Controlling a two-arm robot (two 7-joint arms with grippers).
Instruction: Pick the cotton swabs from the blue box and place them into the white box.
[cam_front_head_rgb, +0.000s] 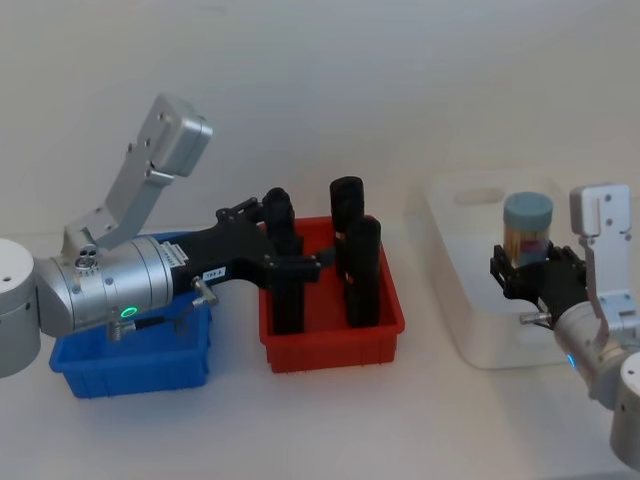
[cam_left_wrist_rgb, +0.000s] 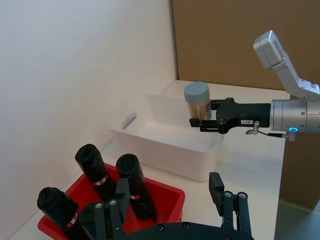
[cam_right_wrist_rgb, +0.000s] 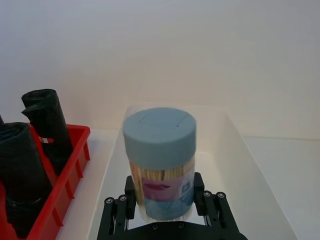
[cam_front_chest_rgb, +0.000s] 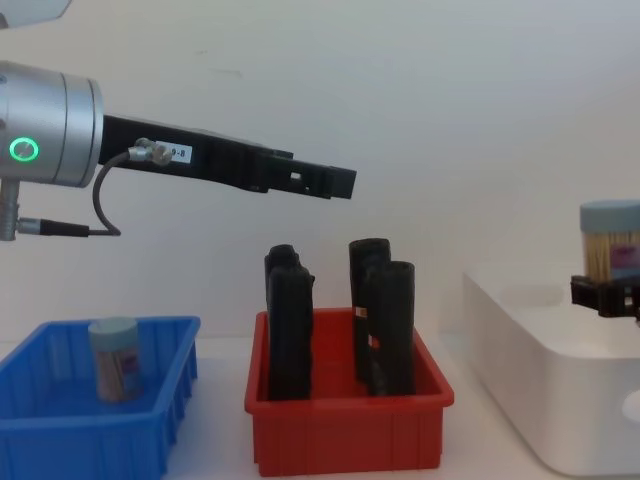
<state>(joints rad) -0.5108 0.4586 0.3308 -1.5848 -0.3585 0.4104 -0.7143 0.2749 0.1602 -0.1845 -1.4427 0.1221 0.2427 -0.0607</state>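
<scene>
Transfer partly complete: the right gripper (cam_front_head_rgb: 527, 268), opening around one jar of cotton swabs (cam_front_head_rgb: 527, 225), is releasing it above the white box (cam_front_head_rgb: 470, 330) at 3 o'clock; a second jar (cam_front_chest_rgb: 113, 358) awaits pickup in the blue box (cam_front_chest_rgb: 60, 440) at 9 o'clock, the left gripper (cam_left_wrist_rgb: 168, 192) spread empty above the red bin (cam_front_head_rgb: 330, 350)

light: bright, even | shadows: faint, soft beside red bin (cam_front_head_rgb: 330, 350) | white box (cam_front_head_rgb: 460, 290) washed out against table (cam_front_head_rgb: 330, 420)
</scene>
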